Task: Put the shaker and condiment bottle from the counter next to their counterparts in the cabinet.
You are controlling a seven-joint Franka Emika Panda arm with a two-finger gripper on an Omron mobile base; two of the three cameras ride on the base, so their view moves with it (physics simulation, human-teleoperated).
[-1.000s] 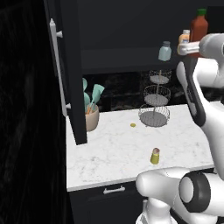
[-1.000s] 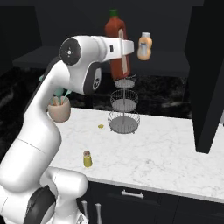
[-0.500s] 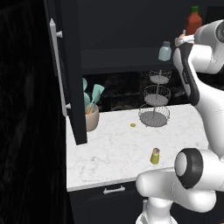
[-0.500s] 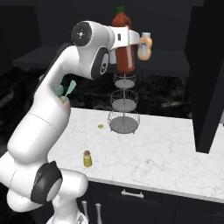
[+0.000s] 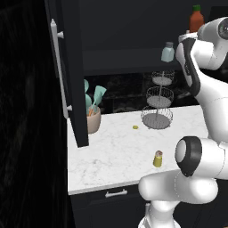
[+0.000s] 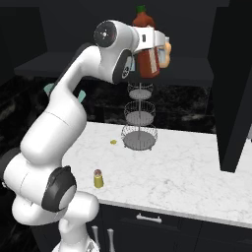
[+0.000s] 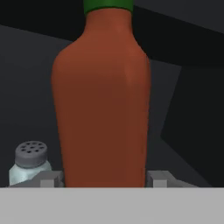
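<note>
Hand view showed the condiment bottle (image 7: 103,96) upright and directly ahead of the gripper (image 7: 105,178), its red-brown body standing between the two finger tips (image 7: 49,178), long axis vertical, green cap at the top. Whether the pads pressed its sides or stood just clear, I could not tell. The pale blue-grey shaker (image 7: 29,166) stood just to its left on the cabinet shelf (image 7: 183,166).

In the right base view the arm reached high over the counter (image 6: 187,167), holding the bottle at shelf height just beside the short orange bottle (image 6: 166,53), which peeked out on its right. So the bottle looked at or very near its place beside its counterpart; the next move probably called for a straight pull-back without tipping it or nudging either neighbour.

The yellow shaker (image 5: 157,159) waited near the counter's front edge, well below and apart from the gripper. The three-tier wire basket stand (image 5: 159,101) stood under the shelf, and the open cabinet door (image 5: 67,71) hung to the left.
</note>
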